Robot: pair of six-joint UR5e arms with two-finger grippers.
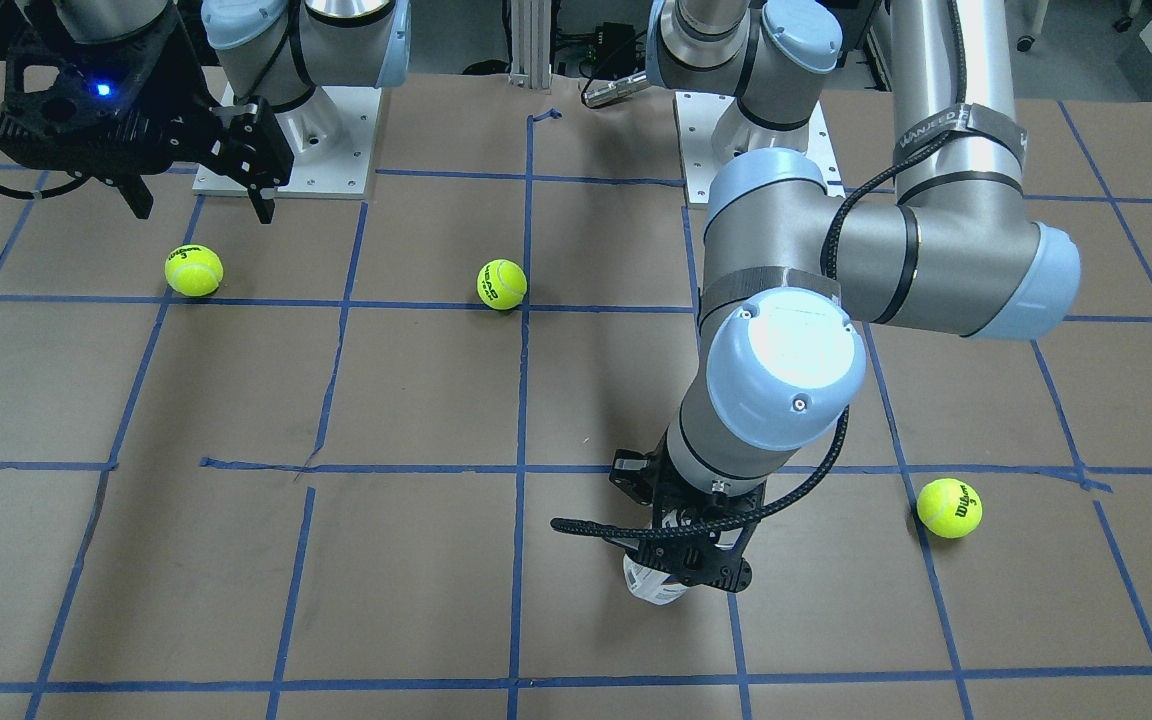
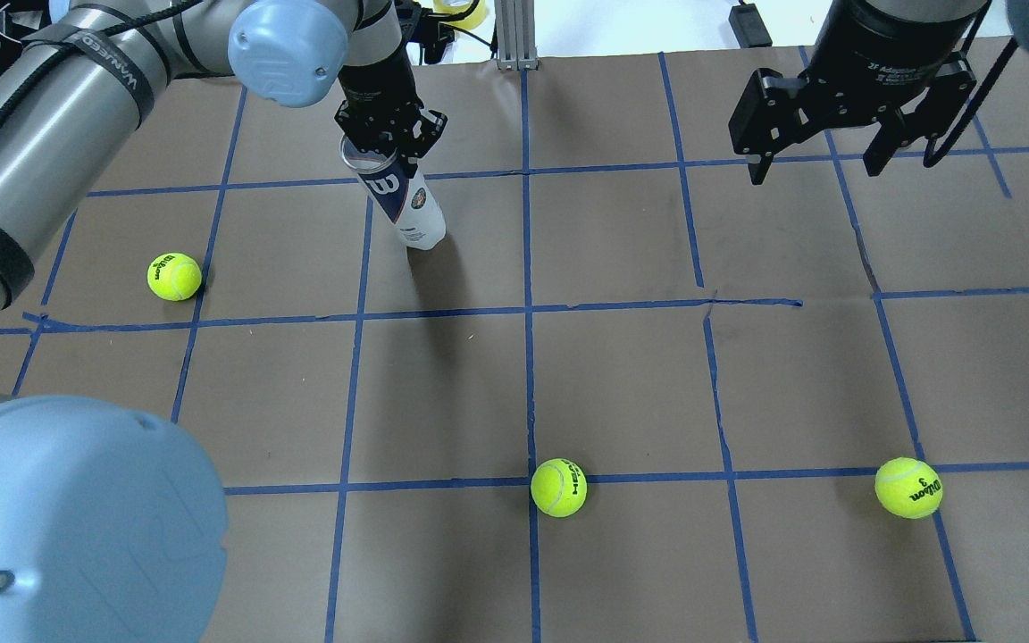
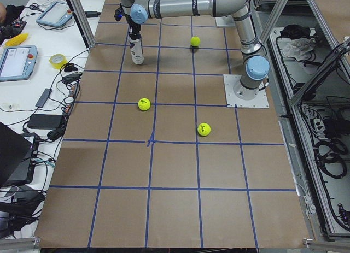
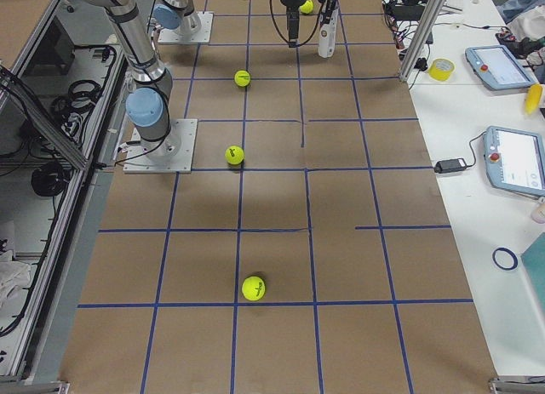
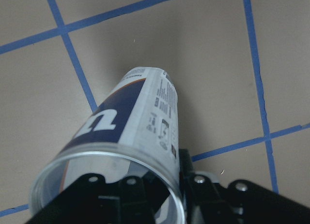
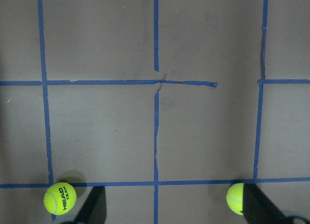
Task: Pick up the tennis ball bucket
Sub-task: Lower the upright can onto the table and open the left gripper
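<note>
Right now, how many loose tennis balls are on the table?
5. Two balls lie on the robot's left side; the middle ball on a tape line; two balls on its right side. Others may be hidden.

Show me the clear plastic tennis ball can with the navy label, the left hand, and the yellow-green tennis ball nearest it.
Clear plastic tennis ball can (image 2: 395, 198): overhead view, printed label.
Left hand (image 2: 385, 150): overhead view, between fingertips.
Yellow-green tennis ball (image 2: 174, 276): overhead view, ball's centre.

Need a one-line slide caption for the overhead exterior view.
Left gripper clamps the tennis ball bucket at its open rim; right gripper hangs open; five loose tennis balls lie on the table.
</note>
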